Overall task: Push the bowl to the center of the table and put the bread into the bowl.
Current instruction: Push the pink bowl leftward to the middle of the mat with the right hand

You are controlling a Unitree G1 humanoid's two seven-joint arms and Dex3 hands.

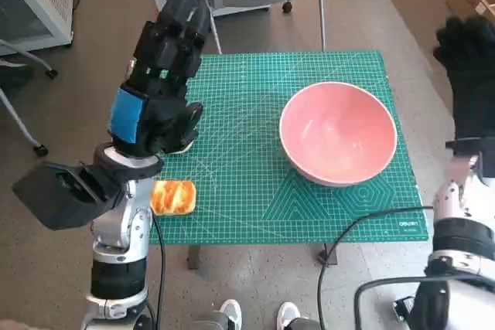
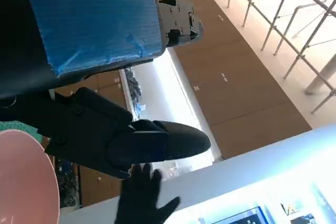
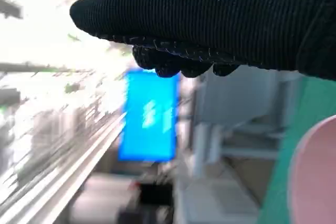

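Bowl [image 1: 338, 134] and bread [image 1: 173, 196] both sit untouched on the green mat [image 1: 255, 191], so by the look of it neither step is done and the push has not begun. The pink bowl stands in the right half of the head view, right of the mat's middle; the bread lies at the lower left, at the mat's near left edge, well apart from the bowl.

The left hand [image 1: 158, 86] is raised in the upper left of the frame, fingers apart and holding nothing; the left wrist view agrees, showing its black fingers [image 2: 157, 142] against the room with only a sliver of pink at the lower left. The right hand [image 1: 468, 63] is lifted at the right edge, off the side of the mat and clear of the bowl. It looks empty, with fingers loosely spread, though part of it is cut off by the frame.

A likely next move is for the right hand to come down beside the bowl's right wall and nudge it leftward toward the middle.

The right wrist view is blurred: only the glove, a bright blue panel [image 3: 149, 114] and a pink edge at the lower right can be made out. The left forearm hides the mat just above the bread.
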